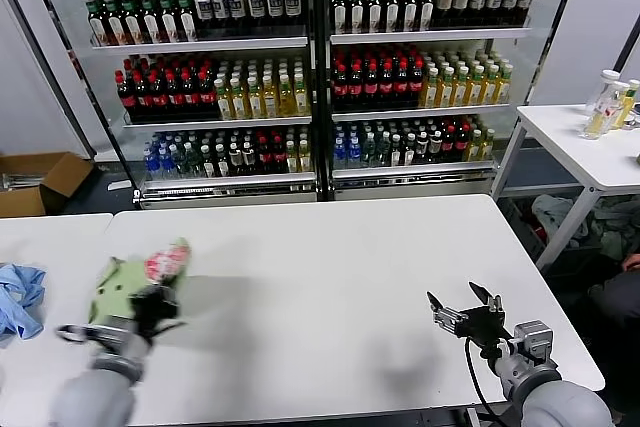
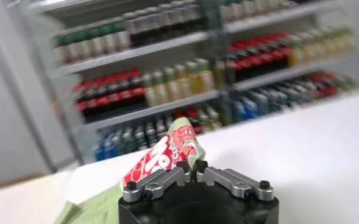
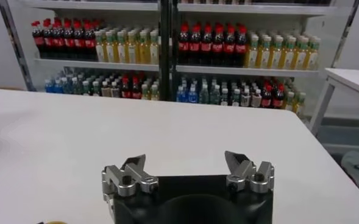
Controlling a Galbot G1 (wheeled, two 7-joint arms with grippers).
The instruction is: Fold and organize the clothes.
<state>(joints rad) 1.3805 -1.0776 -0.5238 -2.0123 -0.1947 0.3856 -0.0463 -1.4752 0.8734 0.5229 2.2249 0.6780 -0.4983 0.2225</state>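
Left claw [image 1: 152,309] clamped on bunched green polo shirt [image 1: 128,285]; right claw [image 1: 465,309] wide, bottle-filled shelves [image 1: 310,39] behind.

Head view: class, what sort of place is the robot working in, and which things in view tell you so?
Probably a mock shop or test lab: a shelf stocked with bottles stands behind white tables, with a cardboard box on the floor. The left gripper holds the shirt.
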